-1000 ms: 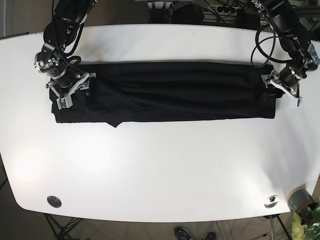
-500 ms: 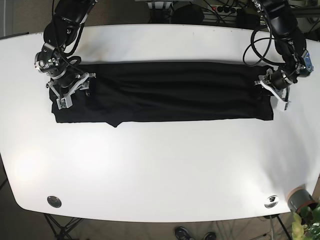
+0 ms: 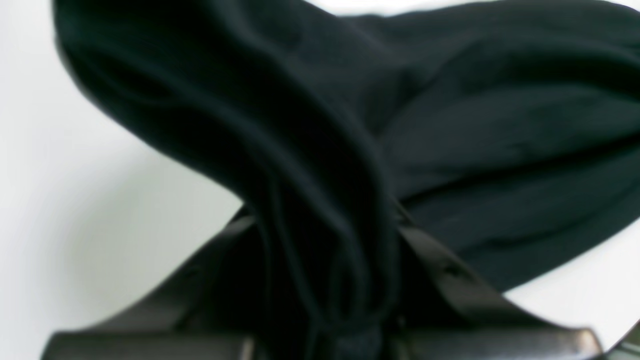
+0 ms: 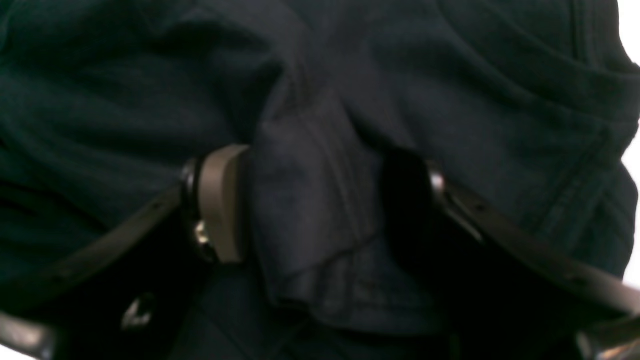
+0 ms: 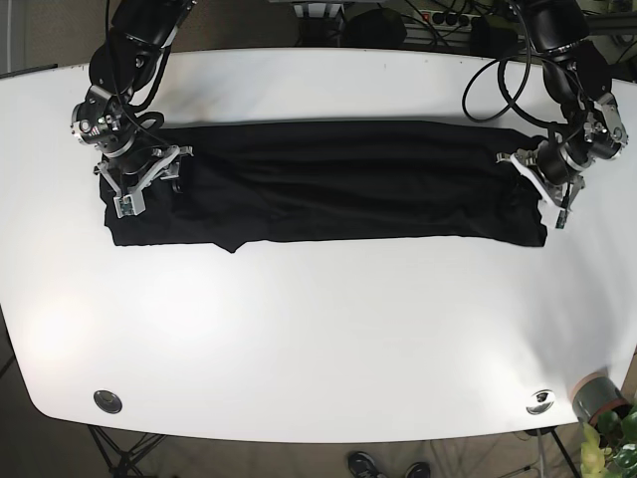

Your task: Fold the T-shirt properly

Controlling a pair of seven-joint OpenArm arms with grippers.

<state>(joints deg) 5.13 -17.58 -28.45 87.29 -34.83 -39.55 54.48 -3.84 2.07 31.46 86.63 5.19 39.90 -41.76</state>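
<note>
Jaws on the left arm alone pinch cloth. Left gripper clamps narrow on a bunched ridge of the black T-shirt, fabric rising between its dark fingers in the left wrist view; white table shows at 9 and 4 o'clock of that frame. Right gripper sits wider, a thick fold with a stitched hem loose between its open fingers. From the base view the shirt lies as a long flat band across the table's upper half, left gripper at its 3 o'clock end, right gripper at 9 o'clock. Small pot at the table's 5 o'clock corner.
</note>
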